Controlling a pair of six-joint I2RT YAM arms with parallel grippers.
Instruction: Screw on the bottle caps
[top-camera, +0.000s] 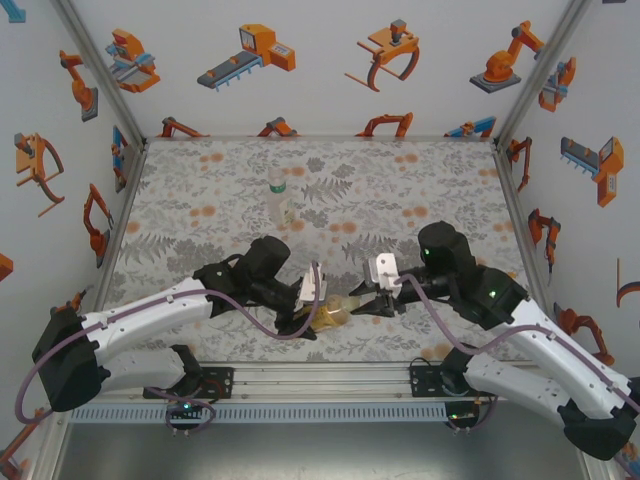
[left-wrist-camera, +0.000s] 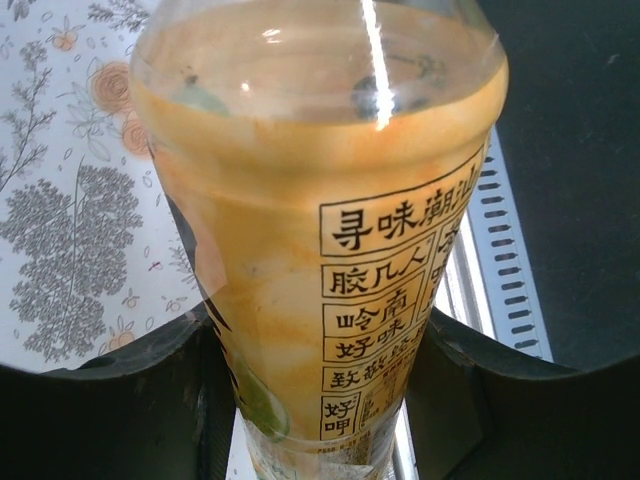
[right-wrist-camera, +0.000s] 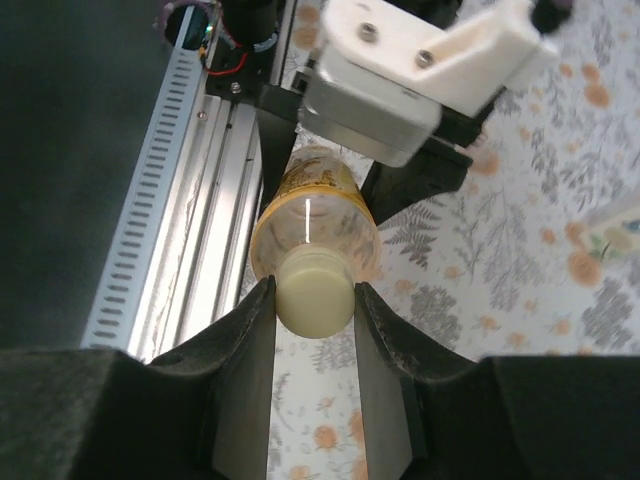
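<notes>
- Right fingers (right-wrist-camera: 250, 340): clamped on the cap (right-wrist-camera: 312, 288), one pad on each side and both touching it. The cap is pale, round and centred between the tips.
- The cap sits on the mouth of the amber bottle (right-wrist-camera: 318, 212). Can't tell how far the thread is engaged.
- Right gripper (top-camera: 362, 303) comes in from the right, in line with the bottle's axis.
- Left fingers (left-wrist-camera: 140, 400): clenched on the amber bottle's body, one dark finger on each side of the yellow label with black Chinese characters.
- In the left wrist view the bottle's neck end is nearest the lens and the label is readable.
- Left gripper (top-camera: 312, 322) reaches in from the left. It holds the bottle roughly on its side, neck pointing right towards the other gripper.
- Bottle position: close to the near edge of the table, about mid-width, between the two grippers and just beyond the aluminium rail (top-camera: 320, 378). It is held clear of the mat (top-camera: 200, 200).
- Clear bottle (top-camera: 278, 200): upright on the floral mat, left of centre, well apart from both grippers and towards the far edge.
</notes>
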